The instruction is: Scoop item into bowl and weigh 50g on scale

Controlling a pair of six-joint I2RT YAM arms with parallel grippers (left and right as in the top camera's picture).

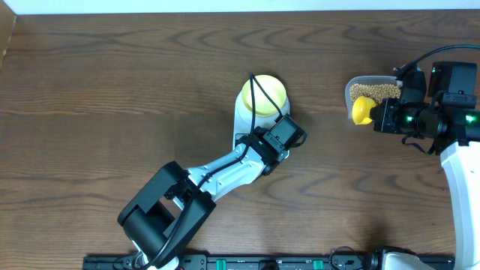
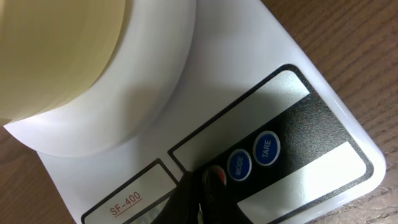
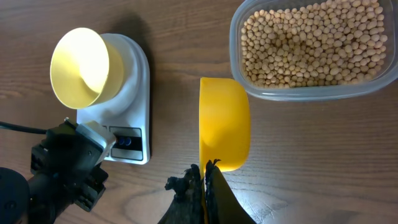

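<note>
The white scale (image 1: 244, 120) stands mid-table with the empty pale yellow bowl (image 1: 263, 95) on its platform. My left gripper (image 1: 279, 139) is shut over the scale's front edge. In the left wrist view its tips (image 2: 208, 182) rest on a red button next to the blue MODE (image 2: 239, 165) and TARE (image 2: 266, 148) buttons. My right gripper (image 1: 381, 116) is shut on the handle of a yellow scoop (image 1: 362, 110), held just outside the clear container (image 1: 351, 88) of tan beans (image 1: 375, 91). The right wrist view shows the scoop (image 3: 224, 121), beans (image 3: 308, 40), bowl (image 3: 81, 65) and scale (image 3: 138, 81).
The clear container (image 3: 249, 84) sits at the table's right, under my right arm. The left arm (image 1: 217, 174) stretches from the front edge to the scale, and its gripper also shows in the right wrist view (image 3: 65, 165). Bare wood table (image 1: 112, 90) lies to the left.
</note>
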